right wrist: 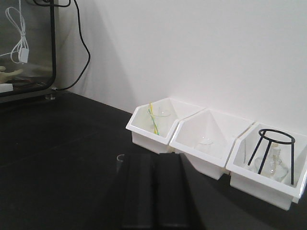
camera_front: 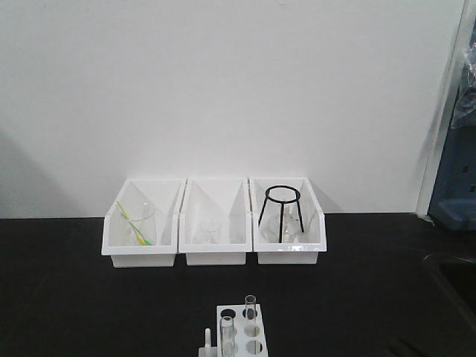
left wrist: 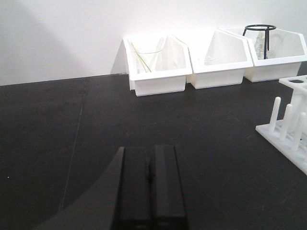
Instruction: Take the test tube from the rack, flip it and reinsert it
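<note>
The white rack [camera_front: 239, 335] stands at the table's front middle, with short pegs [camera_front: 208, 338] on its left side. Two clear test tubes stand upright in it, one at the back [camera_front: 251, 311] and one nearer the front [camera_front: 227, 331]. In the left wrist view the rack [left wrist: 293, 136] sits at the right edge, and my left gripper [left wrist: 149, 152] is shut and empty over bare table, well left of it. My right gripper [right wrist: 152, 159] is shut and empty. A clear tube rim [right wrist: 119, 158] peeks out just left of its fingers. Only the right gripper's tip shows in the front view.
Three white open-front bins line the back wall: the left one [camera_front: 141, 223] holds a beaker with yellow-green sticks, the middle one [camera_front: 216, 223] a small glass, the right one [camera_front: 288, 219] a black tripod over a flask. A sink edge [camera_front: 454, 271] is at the right. A glass cabinet [right wrist: 26, 45] stands far left.
</note>
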Available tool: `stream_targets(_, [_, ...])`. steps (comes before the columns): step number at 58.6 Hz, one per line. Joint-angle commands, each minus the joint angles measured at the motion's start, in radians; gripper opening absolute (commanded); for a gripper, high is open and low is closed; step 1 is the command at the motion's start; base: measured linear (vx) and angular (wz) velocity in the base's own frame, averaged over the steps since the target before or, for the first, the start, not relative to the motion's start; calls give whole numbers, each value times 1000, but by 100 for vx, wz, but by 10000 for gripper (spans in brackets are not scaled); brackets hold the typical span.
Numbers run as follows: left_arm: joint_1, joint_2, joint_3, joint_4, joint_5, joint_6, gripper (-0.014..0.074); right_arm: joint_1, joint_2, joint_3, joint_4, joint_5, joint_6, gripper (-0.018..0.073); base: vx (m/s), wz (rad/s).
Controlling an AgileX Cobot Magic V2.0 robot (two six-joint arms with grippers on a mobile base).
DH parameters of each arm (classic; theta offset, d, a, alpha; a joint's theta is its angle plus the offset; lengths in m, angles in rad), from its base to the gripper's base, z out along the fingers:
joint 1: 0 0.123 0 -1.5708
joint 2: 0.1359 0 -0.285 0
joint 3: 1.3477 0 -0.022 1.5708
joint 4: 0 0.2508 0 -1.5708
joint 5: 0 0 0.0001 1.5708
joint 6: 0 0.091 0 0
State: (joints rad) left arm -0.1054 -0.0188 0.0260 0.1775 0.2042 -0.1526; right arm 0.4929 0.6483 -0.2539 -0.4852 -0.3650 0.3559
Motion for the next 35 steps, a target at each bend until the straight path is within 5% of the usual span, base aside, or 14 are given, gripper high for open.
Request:
stream_targets(1, [0, -7, -4, -5, -82, -9, -6, -3, -40, 19, 4, -65, 2, -11, 0, 0])
stream_targets(23, [0, -7, -4, -5, -82, -9, -6, -3, -71, 159, 28, -46, -12, -11, 0, 0])
stream_targets(35, [0, -7, -4, -5, -82, -9, -6, -83, -229, 159, 211, 103, -183, -11, 0, 0])
